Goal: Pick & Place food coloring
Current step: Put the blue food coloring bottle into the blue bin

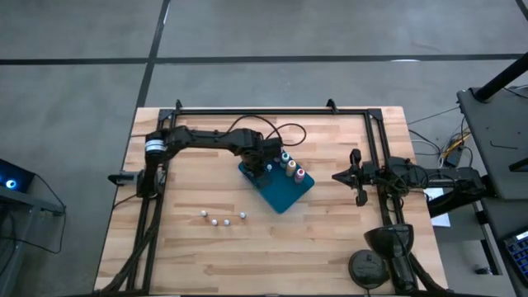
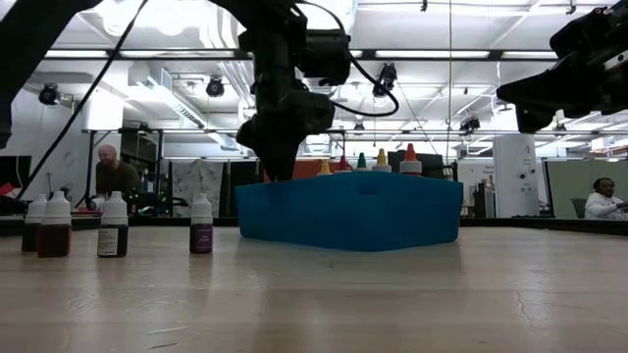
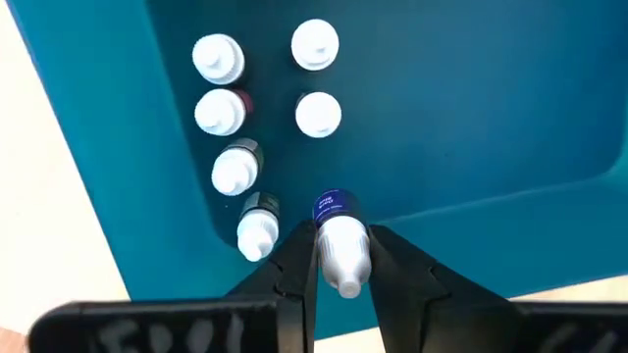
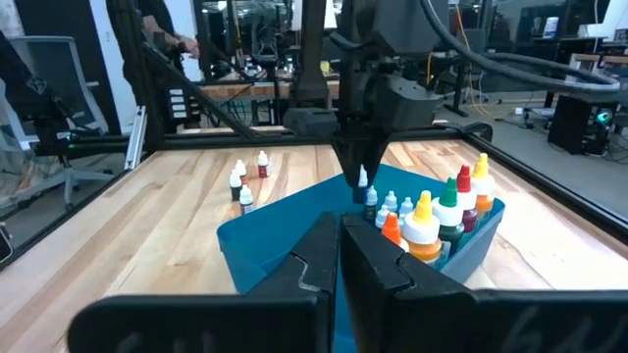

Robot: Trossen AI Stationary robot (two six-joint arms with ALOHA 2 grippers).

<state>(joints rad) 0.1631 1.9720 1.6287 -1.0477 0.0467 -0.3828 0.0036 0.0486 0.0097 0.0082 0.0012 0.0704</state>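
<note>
— Food coloring bottle (image 3: pixel 339 245), wrist view? Pinched by left gripper (image 3: pixel 340 257) over blue tray (image 3: pixel 471 118), beside six white-capped bottles (image 3: pixel 218 59).
— From above? Right gripper (image 1: pixel 340 176) closed, empty, parked apart; four bottles (image 1: pixel 223 219) left on table (image 1: pixel 330 247).

In the low view the blue tray (image 2: pixel 348 209) hides the bodies of the colour-topped bottles (image 2: pixel 381 160) behind its front wall; only their tips show above the rim at centre frame. The left gripper (image 2: pixel 280 167) dips to just above that same rim, so its fingertips are still in sight there. In the high view the white-topped bottles (image 1: pixel 223 219) at lower centre are too small to read, mere pale dots. In the left wrist view the held bottle's (image 3: pixel 340 245) label is blurred, and its base is perhaps touching the tray floor. The right arm's (image 2: pixel 574 64) gripper is cut off at the upper right edge.
</note>
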